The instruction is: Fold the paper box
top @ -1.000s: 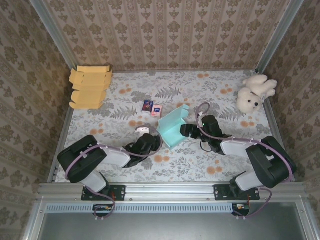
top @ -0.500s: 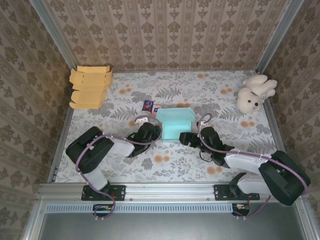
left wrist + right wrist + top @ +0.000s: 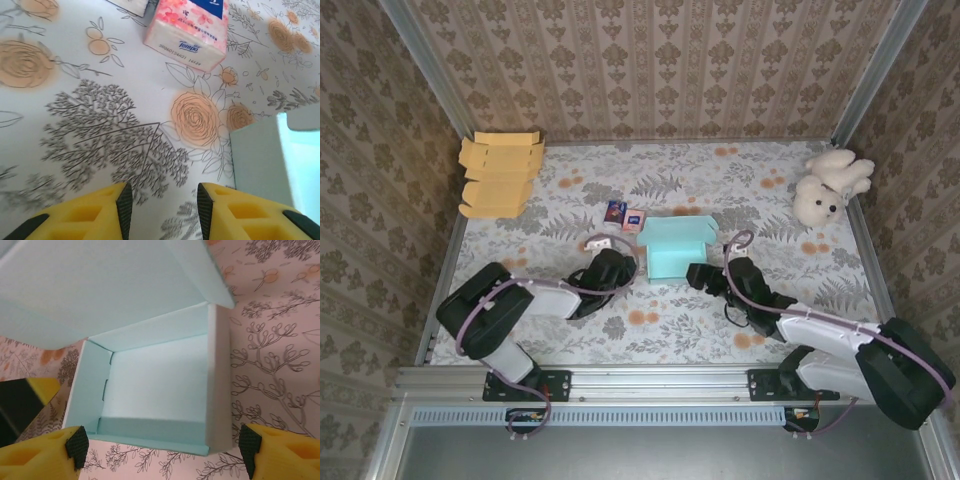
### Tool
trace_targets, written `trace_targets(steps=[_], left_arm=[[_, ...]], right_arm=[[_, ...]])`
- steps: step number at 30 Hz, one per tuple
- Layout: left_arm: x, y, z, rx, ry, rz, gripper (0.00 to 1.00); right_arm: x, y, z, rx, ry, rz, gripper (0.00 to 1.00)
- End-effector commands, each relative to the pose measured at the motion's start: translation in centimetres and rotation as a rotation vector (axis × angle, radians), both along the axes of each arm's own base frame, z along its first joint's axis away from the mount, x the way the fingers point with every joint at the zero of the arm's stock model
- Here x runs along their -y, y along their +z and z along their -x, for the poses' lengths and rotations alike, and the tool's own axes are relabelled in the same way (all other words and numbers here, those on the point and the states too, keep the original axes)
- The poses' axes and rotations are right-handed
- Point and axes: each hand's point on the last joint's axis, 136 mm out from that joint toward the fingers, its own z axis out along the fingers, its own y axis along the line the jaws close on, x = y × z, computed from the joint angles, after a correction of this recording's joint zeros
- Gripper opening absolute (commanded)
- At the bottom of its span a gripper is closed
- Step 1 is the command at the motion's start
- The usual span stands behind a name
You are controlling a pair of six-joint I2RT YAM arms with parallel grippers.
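**Top external.**
- Paper box: teal, mid-table. It now sits square to the table edges with its lid flap on the far side; a second ago it lay skewed on the diagonal.
- Right gripper: still at the box's right flank, by its near-right corner.
- Left gripper: just left of the box, by its near-left corner.
- Tissue packs: two, just far-left of the box.
- Cardboard blanks: flat, in the far-left corner.
- Plush toy: far right.

**Left wrist.**
- Left fingers: parted and released, with only tablecloth between them.
- The box's corner stands to the right, clear of the fingers.
- One of the tissue packs lies beyond.

**Right wrist.**
- Box tray: open, walls upright, lid flap leaning over the far side.
- Right fingers: spread wide, one outside each near corner, and not clamped as far as I can see.

**Assessment.** The tray looks formed and freshly lined up. The lid is yet to be folded down and tucked.
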Motion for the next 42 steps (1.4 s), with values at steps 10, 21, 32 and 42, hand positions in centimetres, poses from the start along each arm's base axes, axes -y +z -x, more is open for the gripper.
trace_targets(steps=[10,21,32,42], left_arm=[[-0.6,9.0,1.6,0.253,-0.239,-0.125,0.47],[-2.6,8.7,-0.7,0.183,-0.177,-0.223,0.49],[-3.2,7.3,-4.4,0.047,-0.043,-0.110,0.48],[0.3,4.6,-5.7,-0.026,-0.085,-0.097,0.45]], right_arm=[[6.9,4.0,2.9,0.129,-0.165,0.106,0.81],[9.3,5.7,1.0,0.139,-0.272,0.106,0.81],[10.4,5.2,-6.5,0.028,-0.253,0.073,0.81],[8.3,2.9,-10.7,-0.047,-0.152,0.033,0.80]])
